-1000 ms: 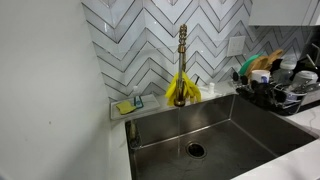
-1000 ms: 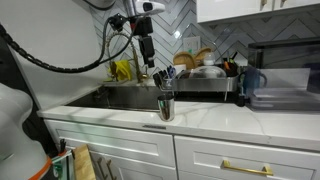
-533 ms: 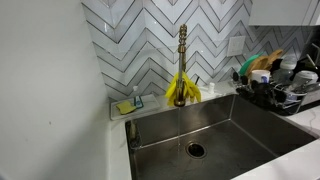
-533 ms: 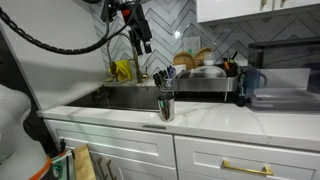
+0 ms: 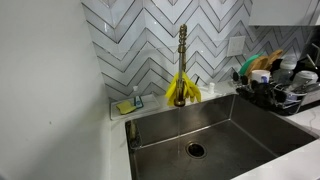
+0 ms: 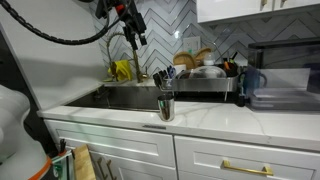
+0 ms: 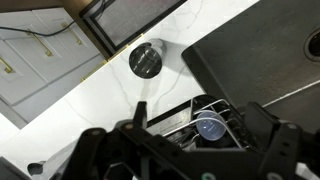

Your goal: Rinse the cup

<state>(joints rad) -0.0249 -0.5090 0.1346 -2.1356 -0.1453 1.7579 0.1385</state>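
Your gripper (image 6: 139,40) hangs upper left, jaws spread and empty, while the metal cup (image 6: 165,106) stands upright on the white counter (image 6: 215,119) at centre frame.

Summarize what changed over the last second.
The gripper rose and drew away from the metal cup, going up and left in an exterior view, empty. The cup stayed upright on the counter in front of the sink; the faucet is unchanged.
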